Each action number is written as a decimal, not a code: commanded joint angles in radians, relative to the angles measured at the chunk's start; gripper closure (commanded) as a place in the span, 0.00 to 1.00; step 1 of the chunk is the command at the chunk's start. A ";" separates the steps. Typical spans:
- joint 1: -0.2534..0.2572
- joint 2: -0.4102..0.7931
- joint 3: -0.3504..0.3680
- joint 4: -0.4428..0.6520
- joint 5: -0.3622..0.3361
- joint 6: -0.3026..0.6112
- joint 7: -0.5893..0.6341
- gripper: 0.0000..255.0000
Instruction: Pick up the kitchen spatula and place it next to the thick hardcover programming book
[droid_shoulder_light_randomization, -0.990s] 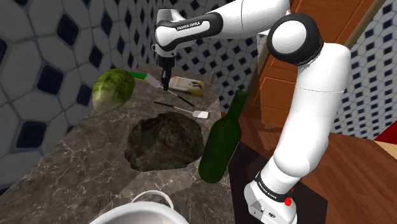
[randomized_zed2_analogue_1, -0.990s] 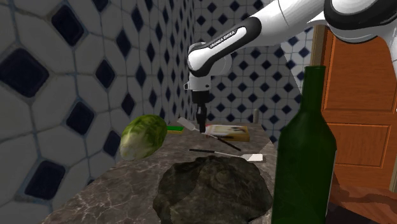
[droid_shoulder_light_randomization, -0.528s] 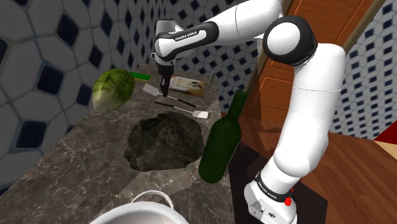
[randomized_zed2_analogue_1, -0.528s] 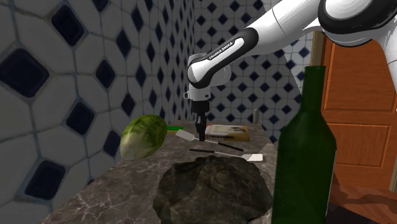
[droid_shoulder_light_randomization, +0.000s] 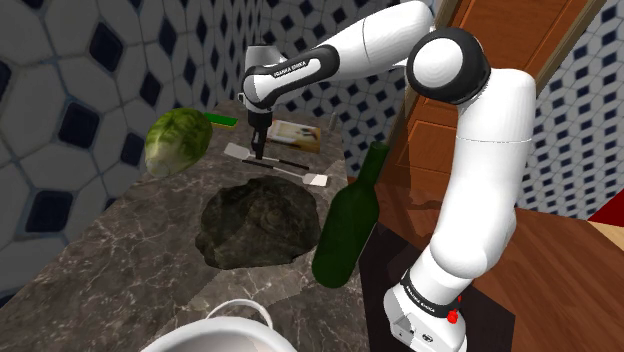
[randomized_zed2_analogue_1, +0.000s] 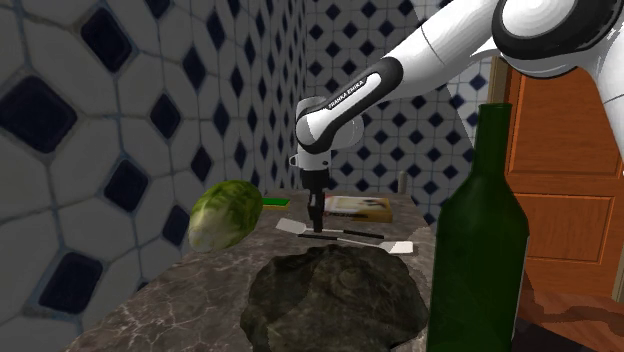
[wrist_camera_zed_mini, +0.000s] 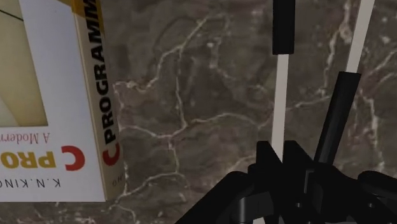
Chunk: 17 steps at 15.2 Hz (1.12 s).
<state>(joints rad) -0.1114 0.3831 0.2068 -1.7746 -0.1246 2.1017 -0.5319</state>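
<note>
The jaws were clamped on the thin shaft of the kitchen spatula (droid_shoulder_light_randomization: 238, 152). The gripper (droid_shoulder_light_randomization: 257, 154) pointed straight down, low over the marble counter (droid_shoulder_light_randomization: 150, 230). The spatula hung level just beside the programming book (wrist_camera_zed_mini: 57, 95), with its pale blade toward the green cabbage (droid_shoulder_light_randomization: 178, 140). A second spatula (droid_shoulder_light_randomization: 312, 180) lay on the counter close by, between the book and a dark rock (droid_shoulder_light_randomization: 260, 225).

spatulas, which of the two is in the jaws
The spatula with its white blade toward the cabbage; the other spatula lies free, blade toward the bottle.
</note>
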 joint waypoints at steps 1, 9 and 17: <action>0.001 0.003 0.000 -0.001 0.000 0.001 0.001 1.00; 0.001 0.002 0.000 0.000 0.000 0.000 0.001 0.00; 0.000 -0.041 0.007 0.069 0.014 -0.110 -0.009 0.00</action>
<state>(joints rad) -0.1114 0.3427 0.2130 -1.7117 -0.1113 1.9986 -0.5405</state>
